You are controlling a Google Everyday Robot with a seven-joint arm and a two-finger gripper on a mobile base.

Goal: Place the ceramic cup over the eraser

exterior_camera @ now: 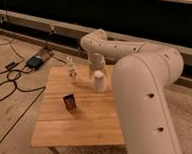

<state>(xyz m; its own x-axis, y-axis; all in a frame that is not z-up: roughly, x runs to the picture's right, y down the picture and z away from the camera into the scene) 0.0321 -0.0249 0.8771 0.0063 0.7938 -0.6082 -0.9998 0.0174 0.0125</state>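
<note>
Two task objects stand on the wooden table (88, 127). The ceramic cup (98, 82) is upright near the back edge. The eraser (69, 101), a small dark block, stands nearer the front and toward the left of the view, well apart from the cup. A small clear bottle (72, 71) stands near the cup on that same side.

The white arm (140, 83) loops in from the right foreground and turns downward, so that the gripper (97, 67) hangs directly over the cup, at or just above its top. The gripper is partly spread, not clamped on the cup, but we cannot tell whether it touches the cup at all.

Handling, as we judge it: the cup is rigid and will not yield to pressure. It is probably light, but brittle against a knock. Its smooth, tapered wall invites slipping, because a pinch on a slope tends to slide toward the narrower end.

We would take hold across two opposite sides of the wall, centred on the cup's axis and some way below the top. We cannot make out which end is the mouth, though the mouth must face down to cover the block. The eraser is shorter than the cup and looks narrow enough to fit inside. A lowered rim that clips it could topple the block or chip the ceramic.
</note>
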